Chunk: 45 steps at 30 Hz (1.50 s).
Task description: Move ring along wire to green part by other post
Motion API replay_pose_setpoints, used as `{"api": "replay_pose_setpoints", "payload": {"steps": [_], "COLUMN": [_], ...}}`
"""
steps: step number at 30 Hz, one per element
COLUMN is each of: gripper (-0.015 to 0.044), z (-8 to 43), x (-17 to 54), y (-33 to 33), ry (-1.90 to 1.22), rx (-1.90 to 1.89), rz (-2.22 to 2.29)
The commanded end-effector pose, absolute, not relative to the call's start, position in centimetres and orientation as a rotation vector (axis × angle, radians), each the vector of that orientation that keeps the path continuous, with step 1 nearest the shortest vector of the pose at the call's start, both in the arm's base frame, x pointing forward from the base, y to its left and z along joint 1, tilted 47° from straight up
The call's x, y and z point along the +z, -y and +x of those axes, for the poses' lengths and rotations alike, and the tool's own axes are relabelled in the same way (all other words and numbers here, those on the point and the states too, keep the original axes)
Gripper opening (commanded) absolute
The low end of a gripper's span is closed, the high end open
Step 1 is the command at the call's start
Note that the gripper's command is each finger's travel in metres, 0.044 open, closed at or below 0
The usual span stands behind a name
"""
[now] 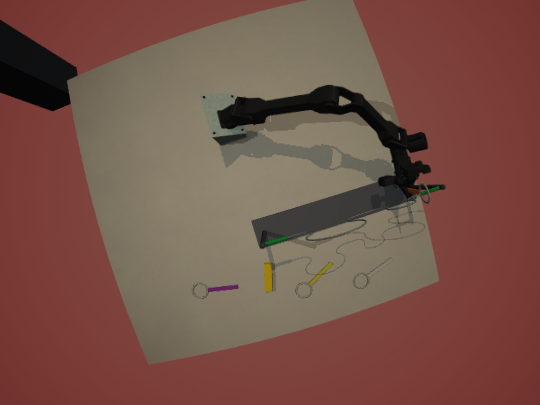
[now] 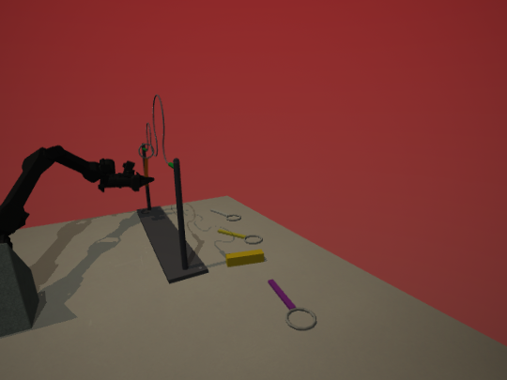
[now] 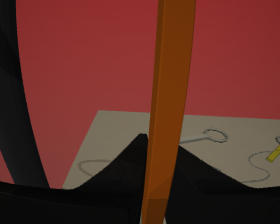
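The ring [image 1: 429, 193] [image 2: 139, 152] is around the green part [image 1: 435, 189] of the wire next to the far post [image 2: 148, 199], near that part's inner end. Its orange handle [image 1: 413, 191] [image 2: 145, 166] [image 3: 175, 60] hangs down from it. My gripper [image 2: 146, 180] [image 3: 150, 141] is shut on the handle, below the ring. Whether the ring touches the wire is too small to tell. The thin grey wire [image 2: 157, 96] rises in loops towards the other green part [image 1: 276, 241] [image 2: 171, 165] at the near post [image 1: 262, 239] [image 2: 180, 214].
A dark base board [image 1: 320, 213] [image 2: 164, 251] carries the posts. On the table lie a yellow block [image 1: 268, 277] [image 2: 245, 258], a purple-handled ring [image 1: 223, 288] [image 2: 282, 294], a yellow-handled ring [image 1: 321, 274] [image 2: 231, 234] and a grey-handled ring [image 1: 380, 267]. A dark upright [image 3: 10, 100] stands at the wrist view's left.
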<state>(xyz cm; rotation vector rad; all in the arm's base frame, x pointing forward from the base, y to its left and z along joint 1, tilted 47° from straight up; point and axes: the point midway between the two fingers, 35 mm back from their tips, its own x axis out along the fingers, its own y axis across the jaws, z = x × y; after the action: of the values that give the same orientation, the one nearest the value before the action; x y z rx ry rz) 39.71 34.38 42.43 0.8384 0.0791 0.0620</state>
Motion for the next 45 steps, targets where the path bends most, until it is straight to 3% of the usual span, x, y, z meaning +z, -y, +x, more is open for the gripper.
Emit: {"api": "replay_pose_setpoints", "payload": {"steps": [1,22,45], "gripper": [-0.0150,-0.0150,-0.0150], "z": [38.7,34.6,34.7], "x": [42.5,41.6,38.1], "y": [-33.8,-31.0,-27.2], "ry": [-0.143,-0.485,-0.501], "rx": [0.094,0.236,0.162], "rz": [0.844,0.791,0.523]}}
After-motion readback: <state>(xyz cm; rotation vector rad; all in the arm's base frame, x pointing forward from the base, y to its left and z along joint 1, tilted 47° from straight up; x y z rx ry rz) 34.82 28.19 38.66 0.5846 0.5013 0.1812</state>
